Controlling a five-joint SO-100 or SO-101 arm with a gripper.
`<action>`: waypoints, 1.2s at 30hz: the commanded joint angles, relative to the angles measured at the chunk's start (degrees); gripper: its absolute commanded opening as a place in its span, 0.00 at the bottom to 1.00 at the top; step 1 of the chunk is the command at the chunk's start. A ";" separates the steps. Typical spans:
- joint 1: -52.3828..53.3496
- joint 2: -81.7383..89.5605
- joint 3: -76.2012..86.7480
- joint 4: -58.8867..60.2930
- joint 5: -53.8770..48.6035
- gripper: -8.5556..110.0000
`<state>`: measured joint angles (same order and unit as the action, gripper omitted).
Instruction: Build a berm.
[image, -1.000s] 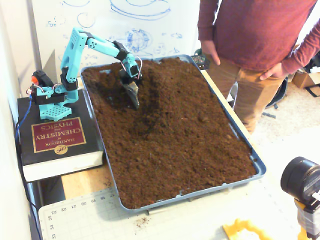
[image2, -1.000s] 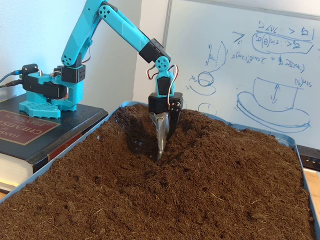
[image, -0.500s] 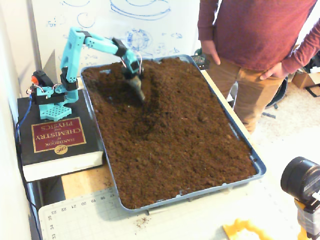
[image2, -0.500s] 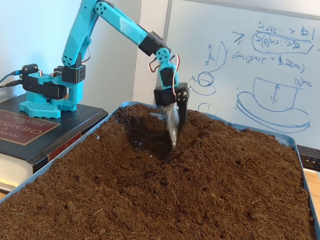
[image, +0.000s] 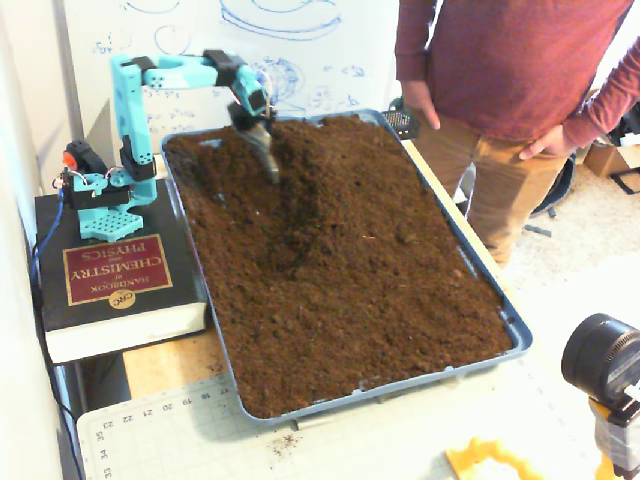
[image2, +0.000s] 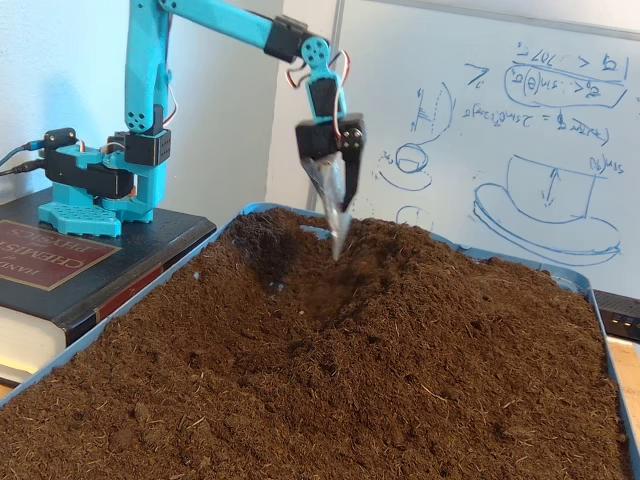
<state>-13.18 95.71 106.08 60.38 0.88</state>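
A blue tray (image: 515, 335) (image2: 120, 305) is filled with loose dark-brown soil. A raised heap of soil, the berm (image: 345, 150) (image2: 460, 275), runs along the tray's far end, to the right of the gripper in both fixed views. A darker hollow (image: 290, 225) (image2: 315, 290) lies beside it, below the gripper. My turquoise arm reaches over the tray's far left part. My gripper (image: 271, 172) (image2: 339, 245) points straight down with its jaws together on a narrow blade. Its tip touches the soil at the hollow's far edge. I see a flat grey metal blade held in it.
The arm's base (image: 105, 205) stands on a thick book (image: 110, 275) left of the tray. A person (image: 510, 90) stands at the tray's far right corner. A camera (image: 605, 365) sits at the near right. A whiteboard (image2: 520, 130) stands behind the tray.
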 joint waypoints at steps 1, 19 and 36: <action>2.64 12.22 -1.14 14.59 -0.70 0.07; 31.82 8.53 23.55 -12.57 -42.89 0.08; 41.48 -10.46 25.14 -22.41 -62.58 0.08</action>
<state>27.25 85.96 131.48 37.88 -61.17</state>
